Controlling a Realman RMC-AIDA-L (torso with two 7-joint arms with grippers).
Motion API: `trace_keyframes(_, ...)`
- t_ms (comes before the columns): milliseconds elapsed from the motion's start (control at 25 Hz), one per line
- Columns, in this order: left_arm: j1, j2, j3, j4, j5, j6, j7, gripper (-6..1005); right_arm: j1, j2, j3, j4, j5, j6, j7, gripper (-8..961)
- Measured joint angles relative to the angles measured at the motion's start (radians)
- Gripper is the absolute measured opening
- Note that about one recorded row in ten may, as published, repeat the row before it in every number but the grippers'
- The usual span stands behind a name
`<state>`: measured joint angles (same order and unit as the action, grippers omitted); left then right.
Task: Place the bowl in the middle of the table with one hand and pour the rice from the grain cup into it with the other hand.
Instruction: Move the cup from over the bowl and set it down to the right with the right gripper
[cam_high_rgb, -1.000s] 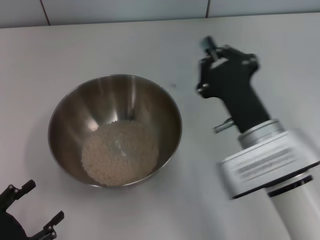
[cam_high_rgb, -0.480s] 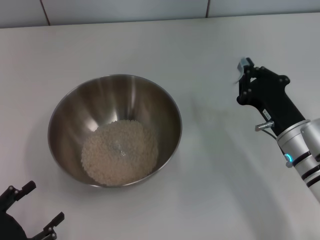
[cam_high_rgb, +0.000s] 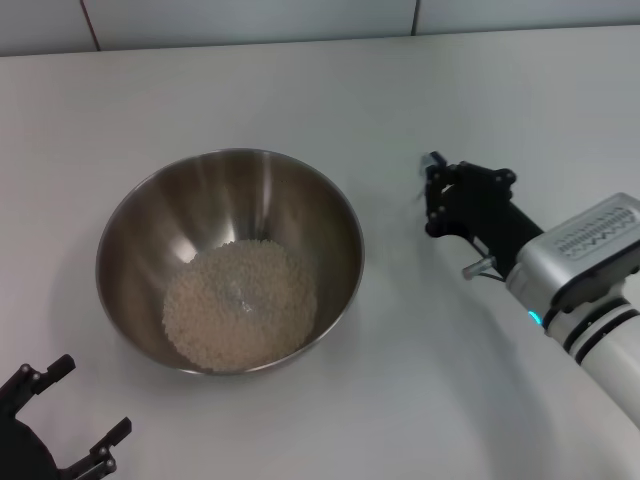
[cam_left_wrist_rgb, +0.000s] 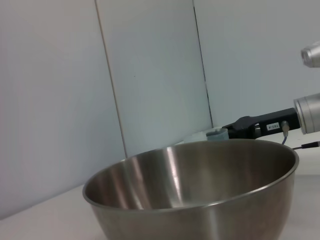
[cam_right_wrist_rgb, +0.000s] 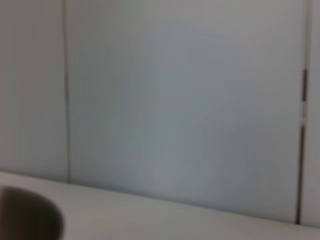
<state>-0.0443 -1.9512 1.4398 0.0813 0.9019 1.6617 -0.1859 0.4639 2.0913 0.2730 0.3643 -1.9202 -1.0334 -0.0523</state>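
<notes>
The steel bowl (cam_high_rgb: 135, 235) stands left of the table's (cam_high_rgb: 400, 400) middle, with a heap of rice (cam_high_rgb: 240, 305) in its bottom. To its right, my right gripper (cam_high_rgb: 437, 192) reaches in level over the table, a hand's width from the rim. It is shut on a small pale grain cup (cam_high_rgb: 431, 160), (cam_left_wrist_rgb: 216, 134) at its tip, and the fingers mostly hide the cup. In the left wrist view the bowl's outer wall (cam_left_wrist_rgb: 200, 200) fills the foreground, with the right gripper (cam_left_wrist_rgb: 231, 132) behind it. My left gripper (cam_high_rgb: 80, 410) sits open at the near left corner, short of the bowl.
A tiled wall (cam_high_rgb: 300, 20) runs along the table's far edge. Bare white tabletop lies around the bowl and under the right arm (cam_high_rgb: 590, 290). A dark blurred shape (cam_right_wrist_rgb: 27, 215) shows low in the right wrist view; I cannot tell what it is.
The right arm came down and farther out to the right of the bowl, then back toward it, still carrying the cup. Bowl, rice and left gripper have not moved.
</notes>
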Motion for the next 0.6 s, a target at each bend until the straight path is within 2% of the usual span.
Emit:
trace_keyframes(200,-0.001,-0.003,0.001,0.001,0.0,-0.004,0.001,842,0.021,0.0,0.0,-0.001,-0.061,0.045,-0.002,106)
trace_keyframes(600,-0.002,-0.005,0.002,0.0,0.0,-0.005,0.002,842,0.029,-0.001,0.0,0.008,-0.067,0.108,0.007,135)
